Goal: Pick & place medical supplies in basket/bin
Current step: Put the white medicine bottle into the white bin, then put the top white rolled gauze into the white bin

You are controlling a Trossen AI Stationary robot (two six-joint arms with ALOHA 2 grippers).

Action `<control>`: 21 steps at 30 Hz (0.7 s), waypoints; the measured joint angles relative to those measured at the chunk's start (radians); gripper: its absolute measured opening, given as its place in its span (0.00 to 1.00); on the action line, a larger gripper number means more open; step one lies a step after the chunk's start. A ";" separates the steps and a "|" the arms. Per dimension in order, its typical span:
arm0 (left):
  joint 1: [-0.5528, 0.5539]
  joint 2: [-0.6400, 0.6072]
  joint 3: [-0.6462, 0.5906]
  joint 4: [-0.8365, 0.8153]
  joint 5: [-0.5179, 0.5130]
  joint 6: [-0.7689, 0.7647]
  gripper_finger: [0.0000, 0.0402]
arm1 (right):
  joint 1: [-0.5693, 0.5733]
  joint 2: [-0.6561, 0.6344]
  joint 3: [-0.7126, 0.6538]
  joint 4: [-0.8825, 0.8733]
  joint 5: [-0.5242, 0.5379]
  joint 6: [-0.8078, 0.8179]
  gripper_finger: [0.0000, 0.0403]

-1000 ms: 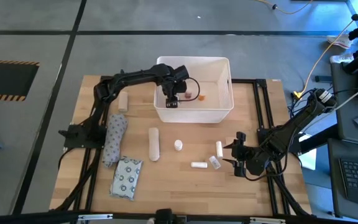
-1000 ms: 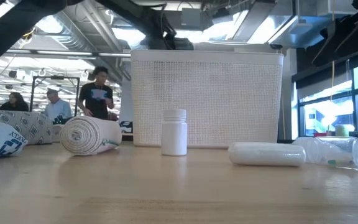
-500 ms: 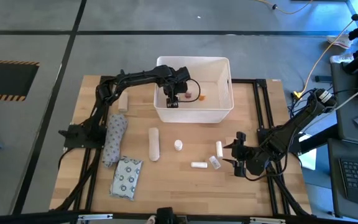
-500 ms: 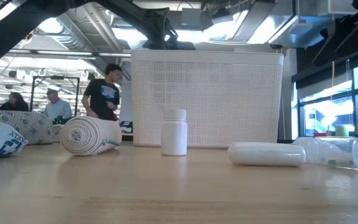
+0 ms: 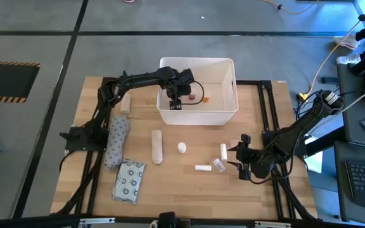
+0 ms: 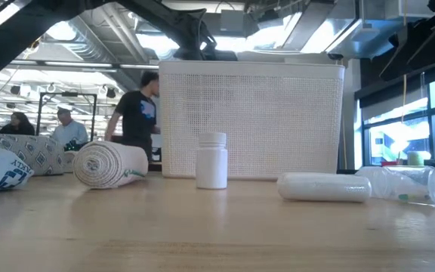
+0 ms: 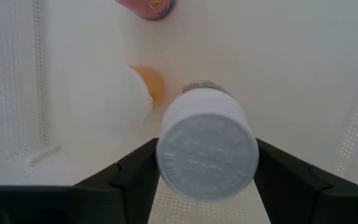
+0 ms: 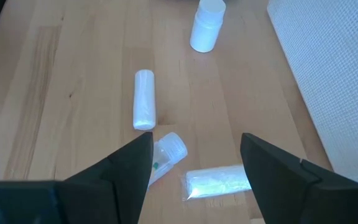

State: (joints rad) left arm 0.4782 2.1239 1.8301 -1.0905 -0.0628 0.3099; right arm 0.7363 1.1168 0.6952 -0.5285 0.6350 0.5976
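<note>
The white basket (image 5: 198, 115) stands at the table's far middle. My left gripper (image 5: 175, 104) reaches down into its near left part, shut on a white bottle (image 7: 207, 155). On the basket floor lie an orange bottle with a white cap (image 7: 114, 102) and a pink-capped one (image 7: 148, 7). On the wood lie a white roll (image 5: 157, 146), a small white bottle (image 5: 181, 148), small tubes (image 5: 202, 168) and a ring-patterned packet (image 5: 129, 181). My right gripper (image 5: 241, 158) hovers open at the near right, just right of the tubes (image 8: 144, 107). My left gripper has the white bottle's body (image 7: 166, 143) between its two fingers, which come from above, pointing down along the bottle. The bottle is upright, its cap toward the wrist and its base toward the basket floor. The cap hides the finger pads.
A grey patterned roll (image 5: 116, 142) and a beige block (image 5: 125, 104) lie at the table's left. Black rails (image 5: 268, 114) run along the right side. In the low view a person (image 6: 138, 109) walks in the room behind the basket (image 6: 251, 121).
Both arms have kept still. In the room behind the table, the person has walked rightward, toward the basket's outline.
</note>
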 joint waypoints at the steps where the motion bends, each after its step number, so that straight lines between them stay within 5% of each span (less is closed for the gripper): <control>1: 0.000 0.000 0.000 -0.004 0.000 0.001 0.59 | 0.000 0.000 0.000 0.000 0.000 0.000 0.60; 8: -0.006 0.000 0.033 -0.073 -0.002 -0.013 0.65 | 0.000 0.000 0.000 0.000 0.000 0.000 0.60; 21: -0.014 -0.003 0.330 -0.128 0.004 -0.038 0.65 | 0.000 0.000 0.000 0.002 0.000 0.086 0.60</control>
State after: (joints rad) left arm 0.4644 2.1210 2.1597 -1.2186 -0.0588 0.2715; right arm 0.7361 1.1168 0.6952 -0.5267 0.6350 0.6836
